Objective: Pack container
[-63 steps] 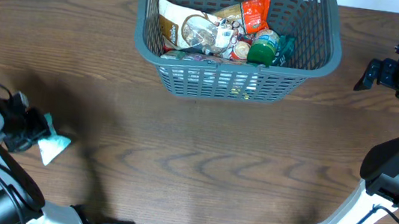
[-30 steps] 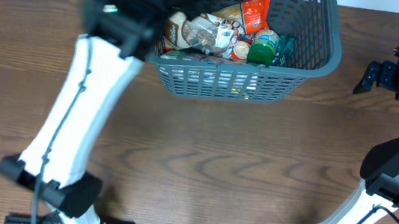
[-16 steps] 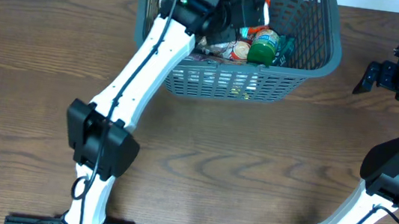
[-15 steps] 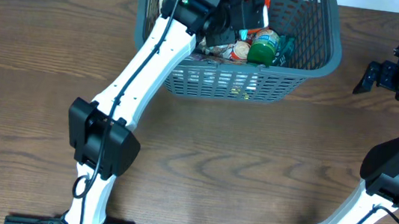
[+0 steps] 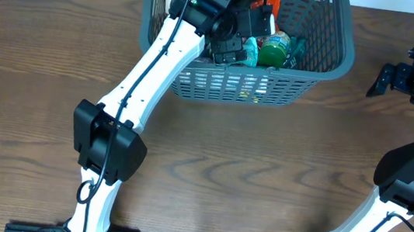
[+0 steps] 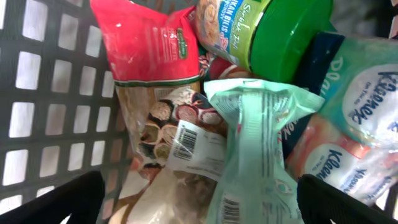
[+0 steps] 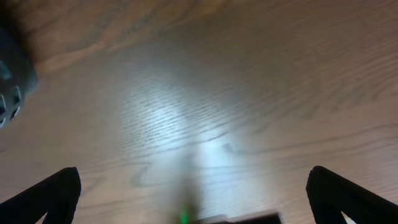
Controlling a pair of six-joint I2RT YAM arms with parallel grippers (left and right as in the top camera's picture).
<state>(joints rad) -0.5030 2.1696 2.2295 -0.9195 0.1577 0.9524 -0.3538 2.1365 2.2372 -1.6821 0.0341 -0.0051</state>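
Observation:
The container point(image 5: 313, 73), a dark grey lattice basket, stands at the table's far middle and holds several snack items. My left gripper point(image 5: 241, 38) is inside it, over the pile. In the left wrist view the left gripper point(image 6: 199, 208) is open, its fingers point(image 6: 68, 202) wide apart. A pale mint packet point(image 6: 261, 143) lies loose between them on the heap, beside a red packet point(image 6: 146, 43), a green-lidded jar point(image 6: 289, 34) and tissue packs point(image 6: 367, 106). My right gripper point(image 5: 381, 77) hangs open over bare table to the basket's right, holding nothing point(image 7: 199, 199).
The basket's slotted wall point(image 6: 50, 93) is close on the left of my left fingers. A corner of the basket point(image 7: 9, 81) shows at the right wrist view's left edge. The brown wooden table point(image 5: 263, 169) stretches in front of the basket.
My left arm swung from the table's left edge into the basket with the mint packet. Its jaws then opened and the packet now lies on the pile. The right arm stayed still.

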